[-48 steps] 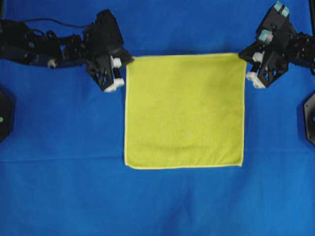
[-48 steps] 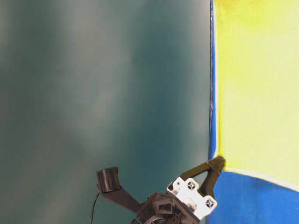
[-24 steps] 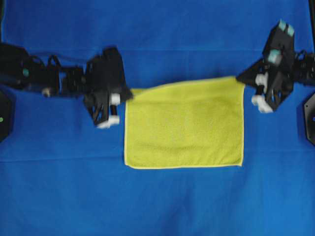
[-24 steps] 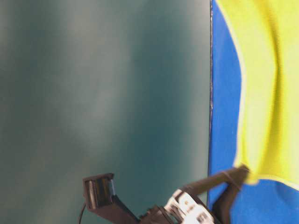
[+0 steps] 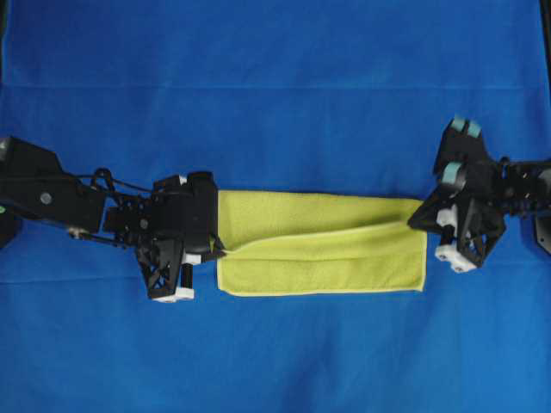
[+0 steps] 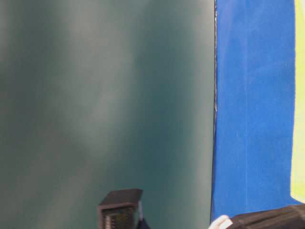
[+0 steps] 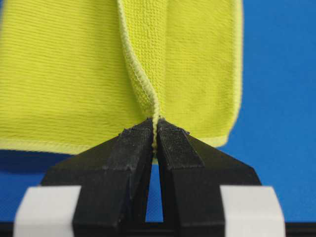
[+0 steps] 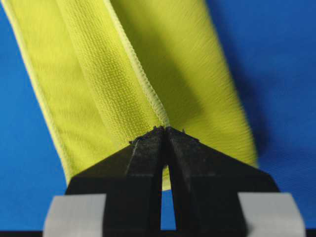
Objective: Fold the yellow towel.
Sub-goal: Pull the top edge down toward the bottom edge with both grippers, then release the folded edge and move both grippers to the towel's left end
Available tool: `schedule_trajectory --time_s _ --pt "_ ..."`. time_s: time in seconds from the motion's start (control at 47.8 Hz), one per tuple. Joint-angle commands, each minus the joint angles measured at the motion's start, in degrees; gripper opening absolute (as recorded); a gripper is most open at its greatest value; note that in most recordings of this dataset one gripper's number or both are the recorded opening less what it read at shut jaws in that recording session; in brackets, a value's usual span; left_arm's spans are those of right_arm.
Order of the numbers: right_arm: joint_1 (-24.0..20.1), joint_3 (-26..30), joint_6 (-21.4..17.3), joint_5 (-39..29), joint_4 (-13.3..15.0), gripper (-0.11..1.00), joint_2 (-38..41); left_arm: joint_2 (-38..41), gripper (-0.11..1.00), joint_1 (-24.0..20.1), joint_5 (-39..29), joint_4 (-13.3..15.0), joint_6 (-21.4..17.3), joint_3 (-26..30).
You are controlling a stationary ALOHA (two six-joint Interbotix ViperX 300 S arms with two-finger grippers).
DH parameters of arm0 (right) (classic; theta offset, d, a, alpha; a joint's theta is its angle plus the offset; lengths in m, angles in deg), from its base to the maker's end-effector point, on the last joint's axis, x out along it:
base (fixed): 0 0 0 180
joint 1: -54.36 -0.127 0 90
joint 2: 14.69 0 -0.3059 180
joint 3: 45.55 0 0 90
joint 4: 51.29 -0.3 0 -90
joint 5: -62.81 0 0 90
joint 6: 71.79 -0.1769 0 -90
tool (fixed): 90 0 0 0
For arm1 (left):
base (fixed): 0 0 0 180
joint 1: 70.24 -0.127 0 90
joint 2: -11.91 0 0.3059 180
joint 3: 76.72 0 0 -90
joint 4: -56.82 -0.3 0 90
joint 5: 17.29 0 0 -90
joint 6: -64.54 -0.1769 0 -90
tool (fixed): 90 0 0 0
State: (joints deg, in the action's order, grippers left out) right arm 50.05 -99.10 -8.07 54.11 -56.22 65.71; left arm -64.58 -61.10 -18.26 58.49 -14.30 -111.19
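Observation:
The yellow towel (image 5: pixel 320 245) lies partly doubled over on the blue cloth, its far half lifted and carried over the near half, so it reads as a wide low band. My left gripper (image 5: pixel 219 252) is shut on the towel's left corner; the hem (image 7: pixel 154 121) runs pinched between the black fingertips. My right gripper (image 5: pixel 424 225) is shut on the right corner, with the hem (image 8: pixel 163 121) caught at the tips. A sliver of the yellow towel (image 6: pixel 299 143) shows at the right edge of the table-level view. The near edge (image 5: pixel 320 292) rests flat.
Blue cloth (image 5: pixel 275 86) covers the whole table. A black base (image 5: pixel 544 232) sits at the far right edge, partly cut off. The table-level view is mostly a blurred green wall (image 6: pixel 105 105) with a dark arm part (image 6: pixel 120 214) at the bottom.
Both grippers have pulled the towel's far edge toward the near edge, folding the flat square into a narrow band. Both arms moved toward me, still gripping the corners.

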Motion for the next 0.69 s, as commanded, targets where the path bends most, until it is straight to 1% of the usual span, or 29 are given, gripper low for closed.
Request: schedule_trajectory --time_s 0.0,0.126,0.23,0.544,0.607,0.649,0.669 --pt "-1.93 1.14 -0.7 1.93 -0.18 0.03 2.11 0.35 0.01 1.14 2.72 0.0 0.09 0.7" --pt "-4.92 1.14 -1.76 3.25 -0.26 0.03 3.6 0.79 0.01 2.37 3.87 0.0 0.18 0.97" --pt "-6.42 0.97 -2.64 4.57 -0.26 0.03 3.52 0.79 0.01 3.25 3.87 0.09 0.18 0.88" --pt "-7.38 0.88 -3.16 5.71 -0.44 0.03 3.6 0.88 0.02 4.13 3.96 0.09 0.26 1.32" --pt "-8.44 0.97 -3.16 5.62 -0.88 0.03 3.52 0.79 0.07 4.75 3.96 0.09 0.26 1.41" --pt "-9.14 1.05 -3.16 5.71 -1.41 0.04 3.52 0.7 0.14 5.27 3.96 0.09 0.26 1.58" --pt "-9.58 1.05 -3.16 5.71 -1.67 0.07 3.6 0.62 0.2 5.54 3.96 0.09 0.26 1.67"
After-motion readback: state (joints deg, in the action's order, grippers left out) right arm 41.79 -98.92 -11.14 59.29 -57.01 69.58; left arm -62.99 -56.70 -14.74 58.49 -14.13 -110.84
